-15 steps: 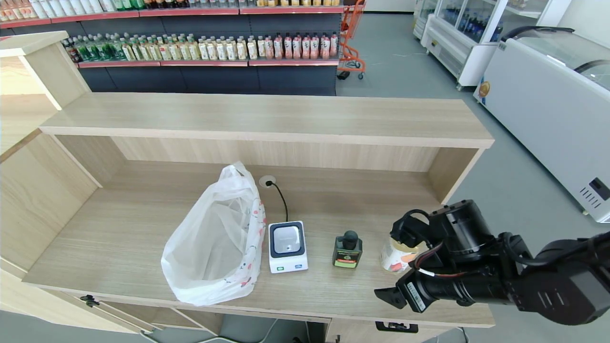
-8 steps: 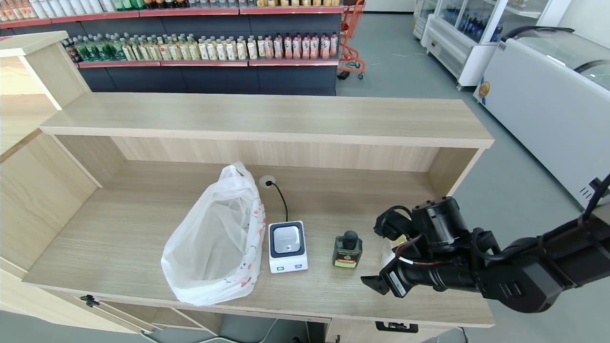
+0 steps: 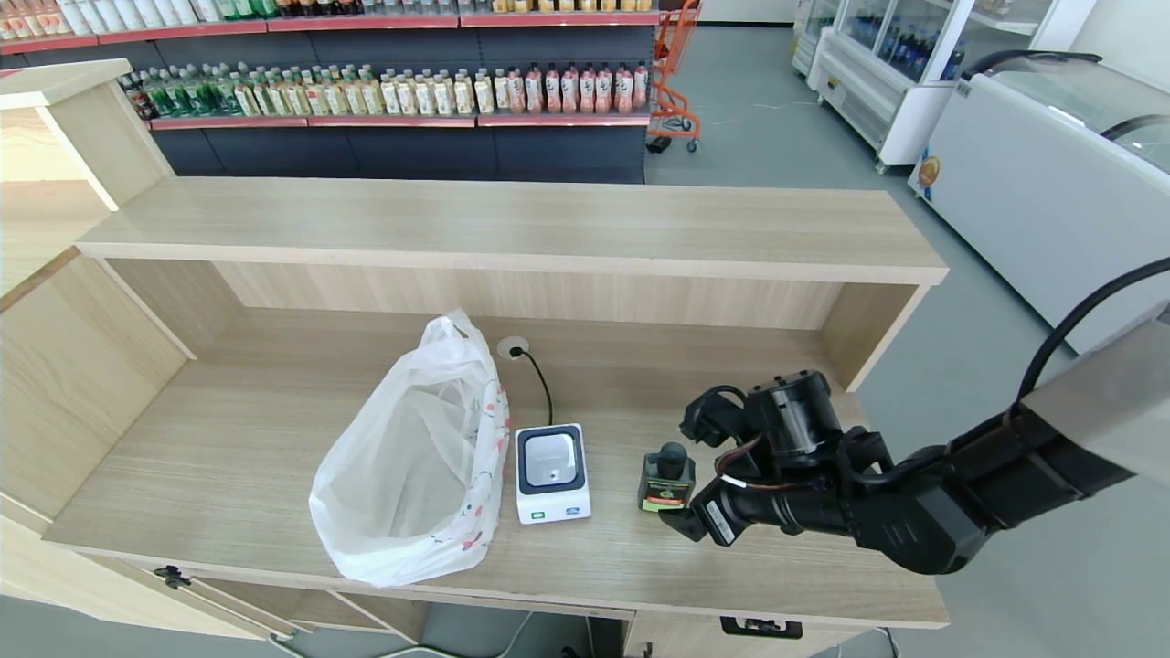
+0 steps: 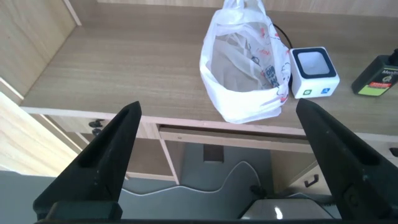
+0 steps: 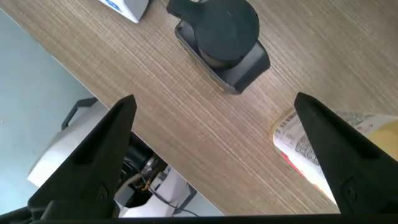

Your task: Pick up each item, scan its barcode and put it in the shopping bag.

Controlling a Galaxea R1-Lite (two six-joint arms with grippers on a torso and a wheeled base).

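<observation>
A white plastic shopping bag (image 3: 411,466) stands open on the wooden counter (image 3: 228,448), with a white barcode scanner (image 3: 551,471) to its right. Right of the scanner stands a dark bottle (image 3: 666,479) with a black cap. My right gripper (image 3: 692,517) hangs open, low over the counter's front edge, just right of that bottle. From the right wrist view the bottle (image 5: 221,31) is ahead of the open gripper (image 5: 214,102), and a white cup with a printed label (image 5: 311,146) lies near one finger (image 5: 336,155). My left gripper (image 4: 217,109) is open and holds nothing, in front of the counter.
A black cable (image 3: 541,379) runs from the scanner to a hole in the counter. A raised shelf (image 3: 512,228) and side walls enclose the counter at the back and sides. In the left wrist view, bag (image 4: 245,68), scanner (image 4: 314,71) and bottle (image 4: 379,74) stand in a row.
My right arm has swung left along the counter's front, from beside the labelled cup to right beside the dark bottle; it now hides the cup in the head view.
</observation>
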